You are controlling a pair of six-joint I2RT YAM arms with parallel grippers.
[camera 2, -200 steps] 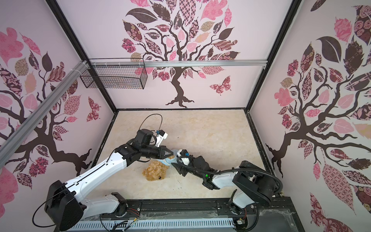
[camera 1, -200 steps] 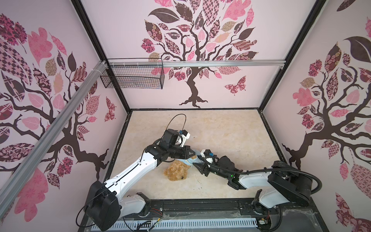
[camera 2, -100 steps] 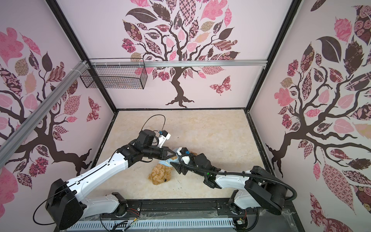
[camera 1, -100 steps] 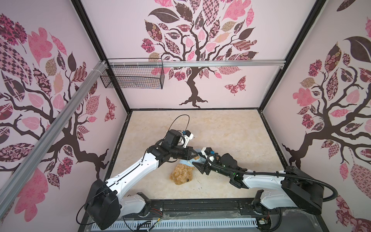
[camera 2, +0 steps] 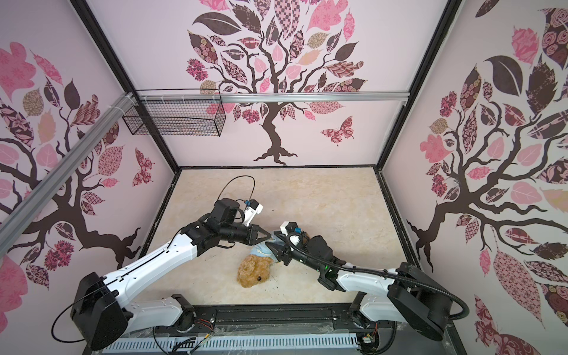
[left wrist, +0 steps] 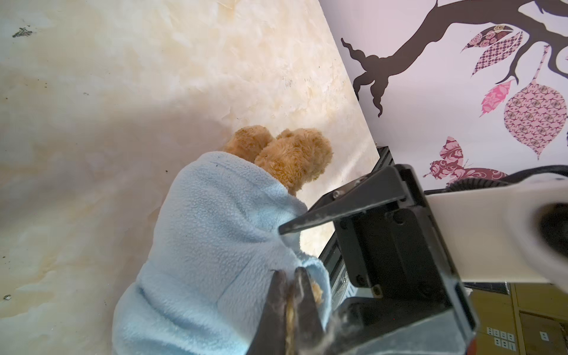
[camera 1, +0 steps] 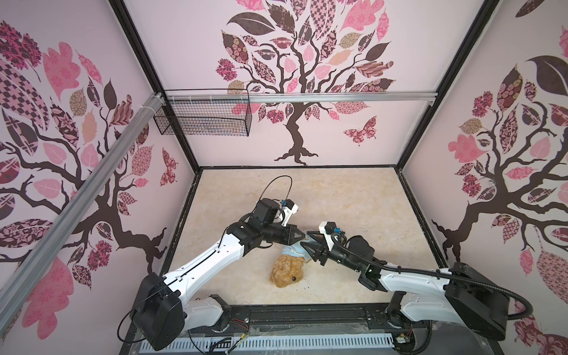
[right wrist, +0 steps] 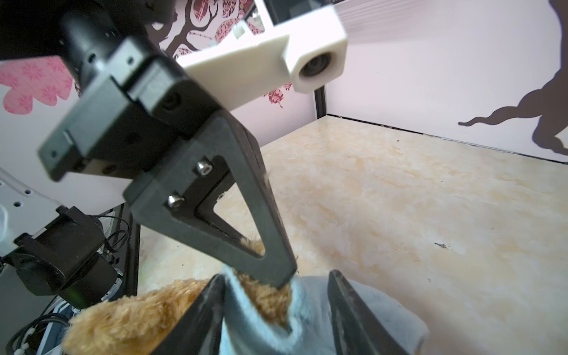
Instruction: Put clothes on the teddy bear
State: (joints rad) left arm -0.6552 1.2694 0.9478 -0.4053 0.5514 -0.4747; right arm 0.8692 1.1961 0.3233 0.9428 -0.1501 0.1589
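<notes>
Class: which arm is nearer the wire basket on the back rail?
Left. The left arm lies below and in front of the wire basket; the right arm sits at the far right.

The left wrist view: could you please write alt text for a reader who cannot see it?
A bear, mostly wrapped in a light blue fleece shirt, is held up above a beige marbled table, tan fur poking out at one end. The shut left end effector pinches tan fur at the shirt's edge; the right end effector flanks the same spot.

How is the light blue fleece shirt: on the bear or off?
Partly on: light blue fleece shirt wraps the golden-brown plush teddy bear below its bare head. Sleeves: cannot tell.
</notes>
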